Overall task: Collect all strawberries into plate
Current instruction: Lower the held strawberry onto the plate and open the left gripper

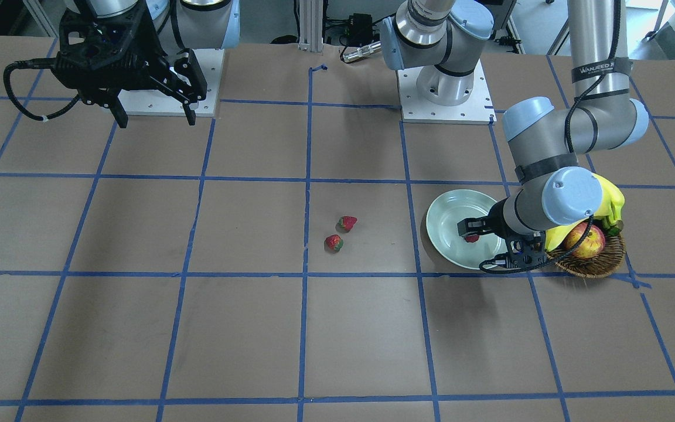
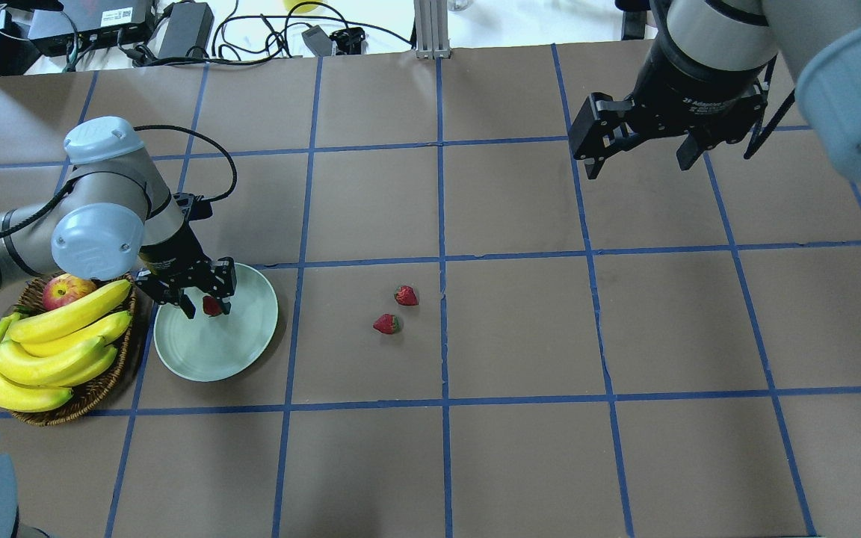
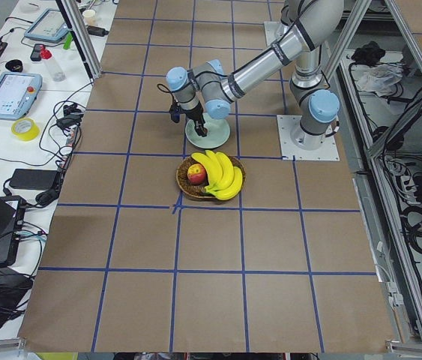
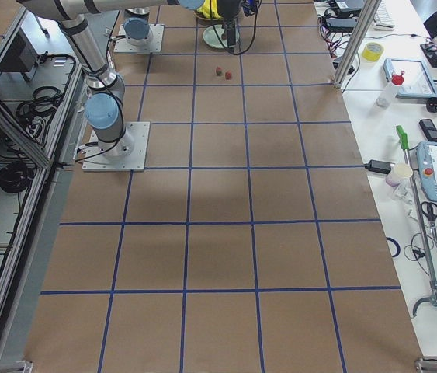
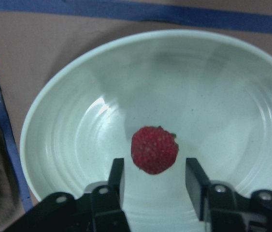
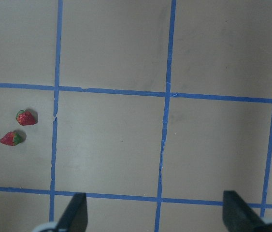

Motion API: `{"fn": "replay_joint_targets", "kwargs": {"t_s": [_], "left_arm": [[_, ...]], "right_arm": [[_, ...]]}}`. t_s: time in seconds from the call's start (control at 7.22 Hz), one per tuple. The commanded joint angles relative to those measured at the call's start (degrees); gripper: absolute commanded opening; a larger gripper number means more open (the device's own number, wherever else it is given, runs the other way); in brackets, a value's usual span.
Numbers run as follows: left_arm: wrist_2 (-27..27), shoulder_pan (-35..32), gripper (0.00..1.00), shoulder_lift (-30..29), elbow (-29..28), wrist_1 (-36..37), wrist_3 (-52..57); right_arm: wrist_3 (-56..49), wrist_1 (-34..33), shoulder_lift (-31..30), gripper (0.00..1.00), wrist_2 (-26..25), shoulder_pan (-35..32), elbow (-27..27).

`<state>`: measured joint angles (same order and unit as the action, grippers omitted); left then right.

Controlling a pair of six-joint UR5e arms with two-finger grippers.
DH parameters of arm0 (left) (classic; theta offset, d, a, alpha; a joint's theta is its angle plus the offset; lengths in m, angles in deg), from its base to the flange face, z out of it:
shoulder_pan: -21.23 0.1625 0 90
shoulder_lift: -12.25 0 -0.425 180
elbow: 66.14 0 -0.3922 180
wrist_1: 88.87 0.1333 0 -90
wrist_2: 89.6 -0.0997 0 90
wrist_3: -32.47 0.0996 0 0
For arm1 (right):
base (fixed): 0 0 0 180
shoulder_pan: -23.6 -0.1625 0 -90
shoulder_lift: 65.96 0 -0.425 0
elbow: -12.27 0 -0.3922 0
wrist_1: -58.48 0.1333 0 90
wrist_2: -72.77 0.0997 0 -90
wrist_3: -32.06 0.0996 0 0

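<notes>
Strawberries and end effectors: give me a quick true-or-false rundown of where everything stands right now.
1. Two strawberries lie on the bare table, off the plate. True.
2. The left end effector hangs over the basket. False: it is over the plate, with the third strawberry between its open fingers.
3. The right end effector grips a strawberry. False: it is open and empty, well away from the berries.
4. The apple sits in the basket beside the bananas. True.
</notes>
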<state>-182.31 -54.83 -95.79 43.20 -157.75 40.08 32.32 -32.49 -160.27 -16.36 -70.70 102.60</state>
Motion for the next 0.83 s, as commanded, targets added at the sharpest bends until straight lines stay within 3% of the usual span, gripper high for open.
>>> {"fn": "replay_joint_targets", "kwargs": {"t_s": [0.0,0.14,0.42,0.69], "left_arm": [[6.9,-2.1,1.0,0.8,-5.8,-3.3,-3.5],[10.1,-5.1,1.0,0.7,-7.8,-2.8,-3.5],[10.1,-16.5,1.0,0.1,-8.4,0.9,-8.6],[10.2,-22.6,1.0,-0.9,-7.6,8.5,-15.0]], "right_arm": [[0.0,0.0,0.0,1.0,0.0,0.0,0.0],[0.0,0.0,0.0,1.0,0.1,0.0,0.0],[0.0,0.0,0.0,1.0,0.1,0.0,0.0],[0.0,0.0,0.0,1.0,0.0,0.0,-0.1]]}}
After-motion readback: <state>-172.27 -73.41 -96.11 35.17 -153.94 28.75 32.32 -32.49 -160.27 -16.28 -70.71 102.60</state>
